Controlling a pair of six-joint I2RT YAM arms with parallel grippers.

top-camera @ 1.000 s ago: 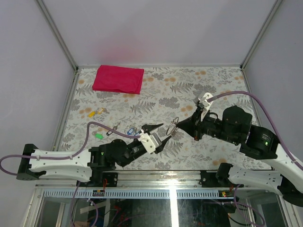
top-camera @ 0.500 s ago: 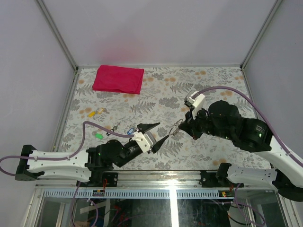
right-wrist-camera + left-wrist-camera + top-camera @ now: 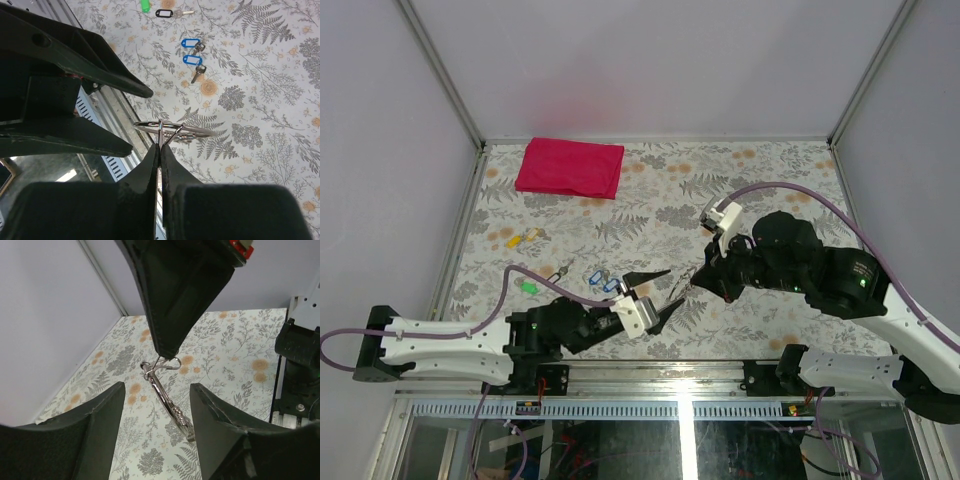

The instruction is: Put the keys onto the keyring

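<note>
My right gripper [image 3: 160, 146] is shut on the keyring [image 3: 176, 131], pinching its thin silver wire loops and holding it above the table. In the top view the keyring [image 3: 682, 289] hangs at the right gripper's tip [image 3: 693, 281]. My left gripper [image 3: 156, 388] is open, and the keyring [image 3: 169, 396] hangs between its two fingers without touching them. In the top view the left gripper [image 3: 663, 292] sits just left of the ring. The two blue-headed keys [image 3: 192, 52] lie on the table; in the top view the keys [image 3: 601, 278] are just left of the left gripper.
A red cloth [image 3: 570, 167] lies at the back left. Yellow tags [image 3: 525, 238], a green tag [image 3: 529, 287] and a dark oval clip [image 3: 558, 272] lie at the left. The metal table edge [image 3: 700, 366] runs close below both grippers.
The right gripper has carried the keyring slightly toward the near edge, down between the left fingers. The left gripper shifted slightly nearer, uncovering the blue keys.
</note>
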